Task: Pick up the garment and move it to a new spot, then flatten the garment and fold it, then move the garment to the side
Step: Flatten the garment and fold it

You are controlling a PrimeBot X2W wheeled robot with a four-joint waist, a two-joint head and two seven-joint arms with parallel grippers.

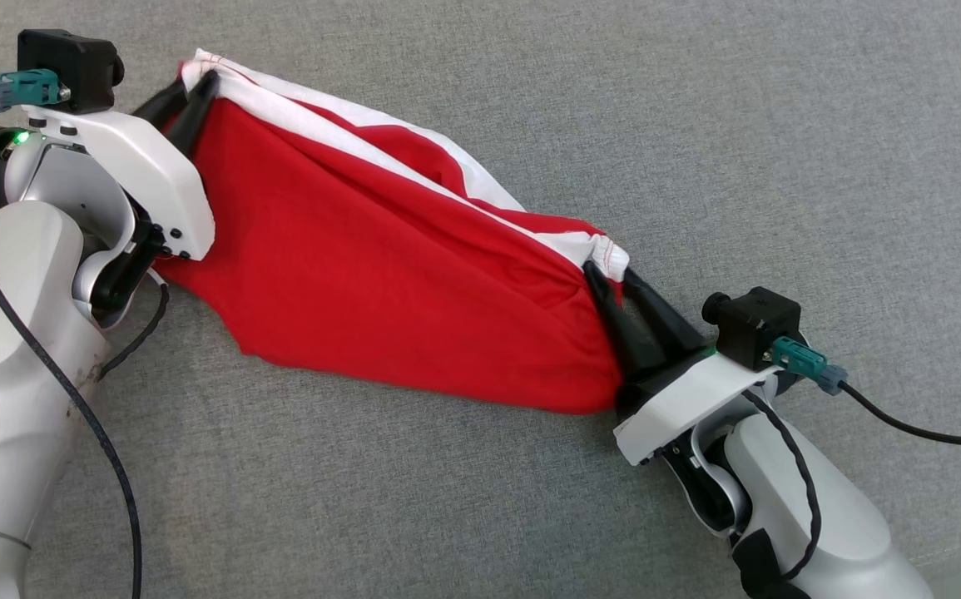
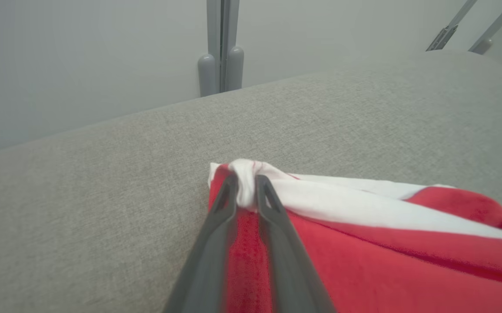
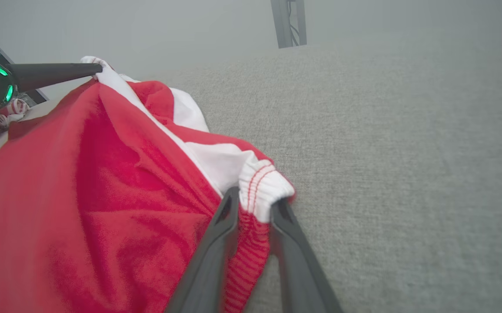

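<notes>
Red garment (image 1: pixel 380 266) with a white band (image 1: pixel 260 93) along its far edge, strung slantwise over the grey upholstered surface (image 1: pixel 780 125). Band edge raised and taut; red body sags beneath it, lower fold resting on the surface. At the garment's upper-left corner, the left gripper (image 1: pixel 197 79): its two dark fingers are drawn close together on a bunched end of the band. From the left wrist view the left gripper (image 2: pixel 245 182) has a white wad pinched between its tips, and red cloth shows in the slot between the fingers lower down. At the garment's opposite, lower-right corner, the right gripper (image 1: pixel 609 270): fingers a little apart, yet clamped on a gathered lump of band. From the right wrist view the right gripper (image 3: pixel 256 198) holds that lump, white with red stitching, between its tips, ribbed red cloth hanging in the gap below. Both pincers therefore grip the garment, one at each end of the band. Between the two runs of white, a narrow wedge of red shows where the cloth folds over. The right wrist view also catches the left gripper (image 3: pixel 96 68) at the garment's far corner, fingertip touching the white edge. Green lamp (image 1: pixel 22 137) lit on the left wrist, just left of the garment. Black cable (image 1: pixel 904 424) trails off to the garment's right. Grey post (image 2: pixel 221 52) stands upright well beyond the garment, past the surface's far edge.
</notes>
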